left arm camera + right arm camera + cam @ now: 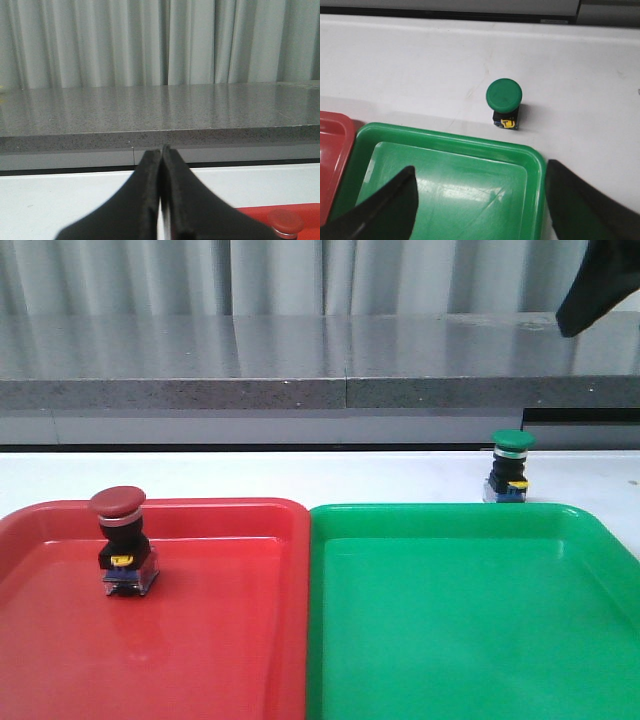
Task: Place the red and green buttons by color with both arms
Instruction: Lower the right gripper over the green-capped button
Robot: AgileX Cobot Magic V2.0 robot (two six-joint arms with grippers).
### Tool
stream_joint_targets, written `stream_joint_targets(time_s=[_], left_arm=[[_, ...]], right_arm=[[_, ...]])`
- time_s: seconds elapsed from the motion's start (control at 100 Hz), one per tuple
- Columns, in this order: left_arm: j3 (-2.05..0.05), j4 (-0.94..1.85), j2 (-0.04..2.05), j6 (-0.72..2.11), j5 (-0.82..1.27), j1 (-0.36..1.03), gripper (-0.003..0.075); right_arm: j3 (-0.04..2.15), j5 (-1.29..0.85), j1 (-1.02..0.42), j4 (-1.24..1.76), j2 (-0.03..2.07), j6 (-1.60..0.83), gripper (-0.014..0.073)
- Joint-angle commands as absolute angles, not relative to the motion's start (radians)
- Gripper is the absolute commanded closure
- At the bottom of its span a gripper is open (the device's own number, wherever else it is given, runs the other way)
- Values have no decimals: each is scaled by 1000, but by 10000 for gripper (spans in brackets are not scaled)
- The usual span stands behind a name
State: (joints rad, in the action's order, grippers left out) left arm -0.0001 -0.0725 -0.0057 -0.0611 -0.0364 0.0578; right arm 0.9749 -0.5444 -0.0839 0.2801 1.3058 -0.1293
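Note:
The red button [121, 540] stands upright inside the red tray [230, 640], in its far left part; its cap also shows in the left wrist view [285, 221]. The green button [511, 466] stands on the white table just behind the green tray [470, 640], near its far right corner; it also shows in the right wrist view [504, 101]. My left gripper [162, 150] is shut and empty, above the table left of the red button. My right gripper [480, 200] is open and empty, high over the green tray's far corner [532, 155], short of the green button.
A grey stone ledge [300, 360] with a curtain behind runs along the back of the white table [300, 475]. The two trays sit side by side at the front. A black part of the right arm [600, 285] shows at the upper right.

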Motion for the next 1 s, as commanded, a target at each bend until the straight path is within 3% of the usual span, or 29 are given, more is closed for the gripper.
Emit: stream_joint_targets(time_s=[0.0,0.54,0.99], left_arm=[[42,-64,-35,-64,-116,58,739],[42,-64,-35,-64,-116,58,740],[42,-64,-35,-64,-116,58,739]], right_arm=[[1053,-486,-82,295,1354,-148,66],[1263,-464,-83,277,1670,-190,66],[1286,-401,-83,272,1801,-191,66]])
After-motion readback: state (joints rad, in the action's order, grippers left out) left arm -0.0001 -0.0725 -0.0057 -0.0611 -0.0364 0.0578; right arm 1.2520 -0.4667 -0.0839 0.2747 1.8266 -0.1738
